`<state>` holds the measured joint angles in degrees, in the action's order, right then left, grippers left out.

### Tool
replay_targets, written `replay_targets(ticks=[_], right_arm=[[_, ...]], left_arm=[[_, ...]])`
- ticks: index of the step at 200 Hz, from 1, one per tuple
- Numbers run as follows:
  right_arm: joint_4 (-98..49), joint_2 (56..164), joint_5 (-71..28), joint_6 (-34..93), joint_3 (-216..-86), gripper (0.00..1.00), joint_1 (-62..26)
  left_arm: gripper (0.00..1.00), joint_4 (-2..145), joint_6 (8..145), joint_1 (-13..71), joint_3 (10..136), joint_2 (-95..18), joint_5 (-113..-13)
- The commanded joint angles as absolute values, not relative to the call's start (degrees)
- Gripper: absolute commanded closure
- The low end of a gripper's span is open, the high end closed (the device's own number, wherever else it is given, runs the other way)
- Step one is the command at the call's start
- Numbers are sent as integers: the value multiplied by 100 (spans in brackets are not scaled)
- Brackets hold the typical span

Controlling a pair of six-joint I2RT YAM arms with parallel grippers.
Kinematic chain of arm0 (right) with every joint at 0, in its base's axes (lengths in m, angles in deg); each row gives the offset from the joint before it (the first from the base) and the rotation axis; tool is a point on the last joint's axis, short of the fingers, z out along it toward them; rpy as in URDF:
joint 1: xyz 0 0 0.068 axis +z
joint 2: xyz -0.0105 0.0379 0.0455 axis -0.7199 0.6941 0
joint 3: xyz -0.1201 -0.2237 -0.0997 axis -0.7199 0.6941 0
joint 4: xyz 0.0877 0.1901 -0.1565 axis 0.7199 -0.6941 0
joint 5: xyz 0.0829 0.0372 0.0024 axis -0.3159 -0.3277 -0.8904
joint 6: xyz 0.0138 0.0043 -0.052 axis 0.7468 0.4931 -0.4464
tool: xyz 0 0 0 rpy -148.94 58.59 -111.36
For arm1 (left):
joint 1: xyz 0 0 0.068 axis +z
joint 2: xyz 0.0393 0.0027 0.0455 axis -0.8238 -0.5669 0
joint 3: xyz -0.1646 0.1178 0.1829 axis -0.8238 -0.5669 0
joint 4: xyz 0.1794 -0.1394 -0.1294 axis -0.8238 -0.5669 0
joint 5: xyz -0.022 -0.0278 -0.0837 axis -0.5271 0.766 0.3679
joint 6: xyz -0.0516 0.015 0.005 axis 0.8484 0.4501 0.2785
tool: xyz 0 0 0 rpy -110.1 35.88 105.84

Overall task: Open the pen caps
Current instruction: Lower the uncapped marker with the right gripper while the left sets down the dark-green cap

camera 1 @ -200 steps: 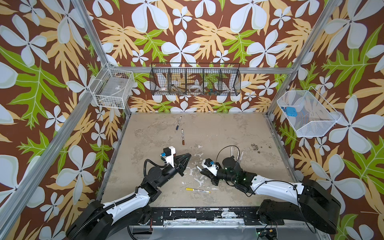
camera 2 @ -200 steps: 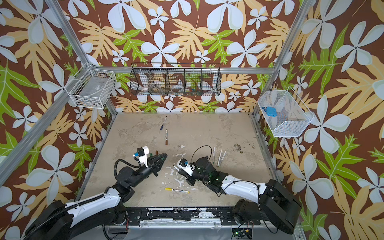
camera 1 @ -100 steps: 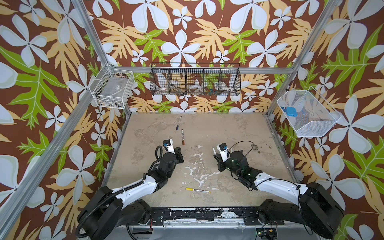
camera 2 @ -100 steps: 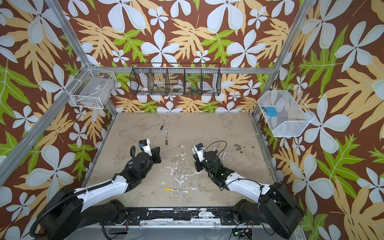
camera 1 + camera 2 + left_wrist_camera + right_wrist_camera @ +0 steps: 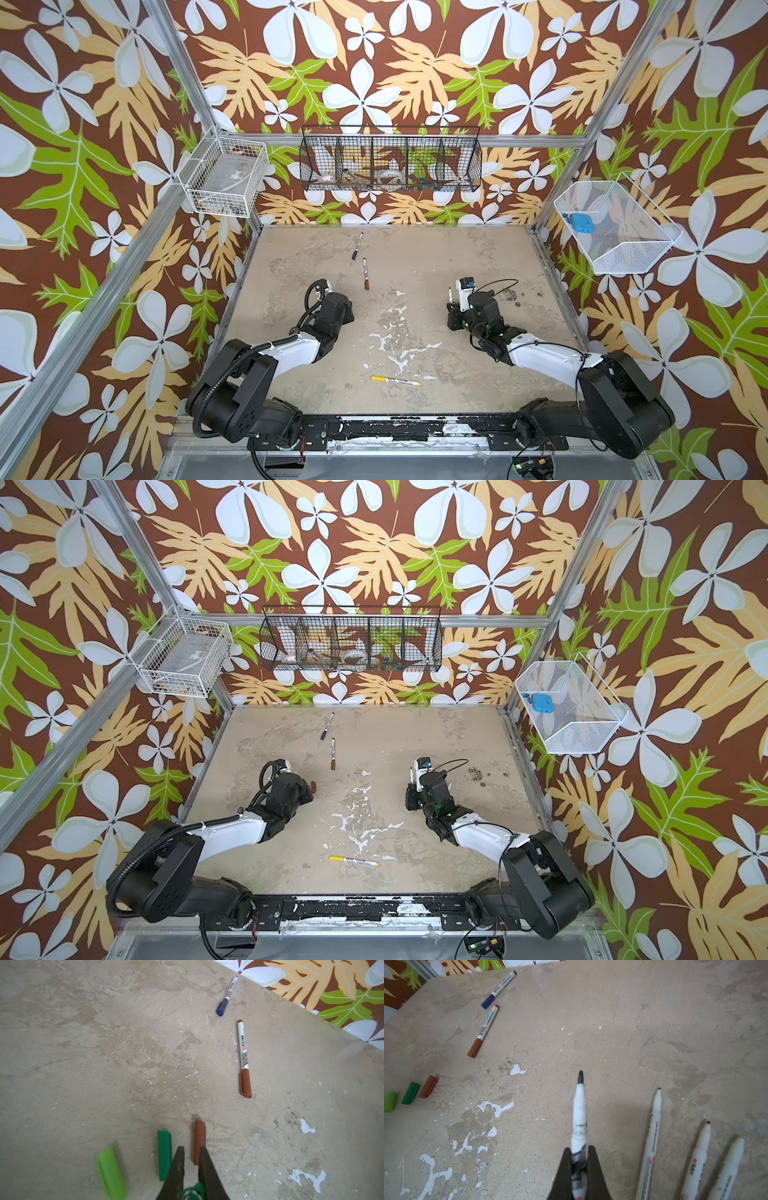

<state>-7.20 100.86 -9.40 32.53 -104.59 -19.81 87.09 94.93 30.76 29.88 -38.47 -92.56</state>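
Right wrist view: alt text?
The right gripper is shut on an uncapped marker, its dark tip pointing away over the table. Three other markers lie on one side; on the other lie a light green cap, a green cap and a brown cap, with two capped markers beyond.

three loose caps [image 5: 164,1155] abreast, green cap [image 5: 193,1190] gripped

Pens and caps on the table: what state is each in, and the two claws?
blue-capped pen: capped, lying flat
brown-capped pen: capped, lying flat
yellow pen: capped, lying flat
brown cap: off, loose
dark green cap: off, loose
light green cap: off, loose
held pen: uncapped, tip bare
three pens beside it: lying flat, no caps visible
left gripper: closed; something green between its fingers
right gripper: closed on the held pen
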Motion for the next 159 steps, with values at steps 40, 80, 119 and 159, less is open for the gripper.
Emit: replay_targets(ticks=[40, 80, 119, 159], right_arm=[[-1246, 10802, -594, 3493, -10902, 97, -2025], [-1432, 11189, -652, 3591, -11105, 96, -2197], [-1487, 11287, -544, 3639, -11144, 94, -2221], [-1590, 11401, -510, 3606, -11212, 87, -2217]], left_arm=[[100, 8377, 9526, 3235, 3196, -4135, -9338], [100, 8322, 9545, 3326, 3327, -4379, -9247], [100, 8315, 9529, 3380, 3423, -4646, -9149], [100, 8283, 9521, 3402, 3486, -4767, -9114]])
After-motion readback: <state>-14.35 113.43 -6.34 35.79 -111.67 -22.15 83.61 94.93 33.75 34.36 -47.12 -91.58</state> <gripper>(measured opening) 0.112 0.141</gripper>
